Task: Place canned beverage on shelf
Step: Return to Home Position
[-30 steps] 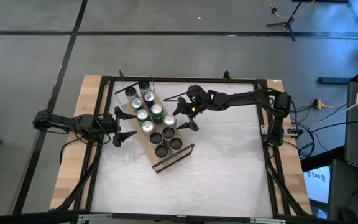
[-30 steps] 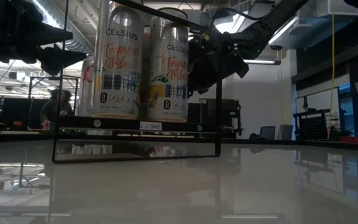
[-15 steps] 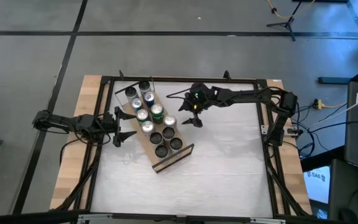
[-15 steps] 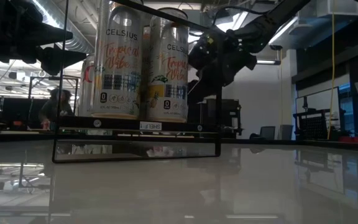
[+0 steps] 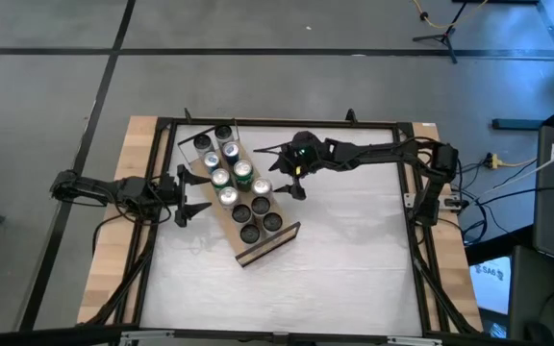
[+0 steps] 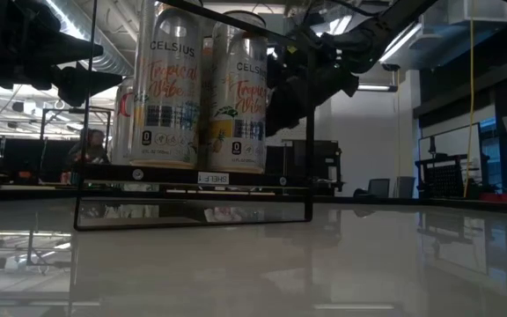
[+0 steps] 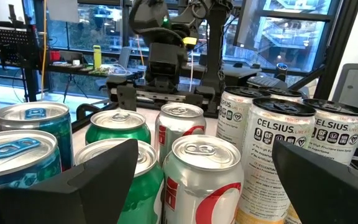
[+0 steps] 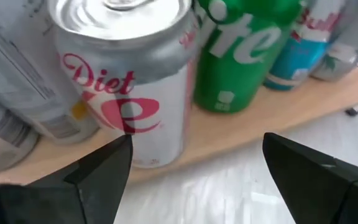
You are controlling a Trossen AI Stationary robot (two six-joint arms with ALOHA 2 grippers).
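The shelf [image 5: 265, 244] is laid slantwise on the table [image 5: 354, 259], and two rows of cans are stood on it. The right gripper [image 5: 288, 183] is held just beside the shelf's right side, near the middle of the rows. Its fingers [image 8: 86, 180] are spread wide apart and nothing is held in them. In the right wrist view a silver Diet Coke can [image 8: 126, 81] is seen close ahead, standing upright on the board at the shelf's edge. A green can [image 8: 241, 56] is stood next to it, and a blue can [image 8: 303, 43] is stood after that. The left gripper [image 5: 203, 192] is held at the other side of the shelf, near the cans. It is also opened wide, and nothing is gripped by it. In the left wrist view a second silver Diet Coke can [image 7: 202, 171] is seen in the near row, lined up with the first one behind it. Green cans are paired the same way beside them. Tall cans [image 6: 172, 88] marked Celsius are placed at the end of the shelf nearest the low camera. A person [image 6: 91, 145] can be made out far back in the room.
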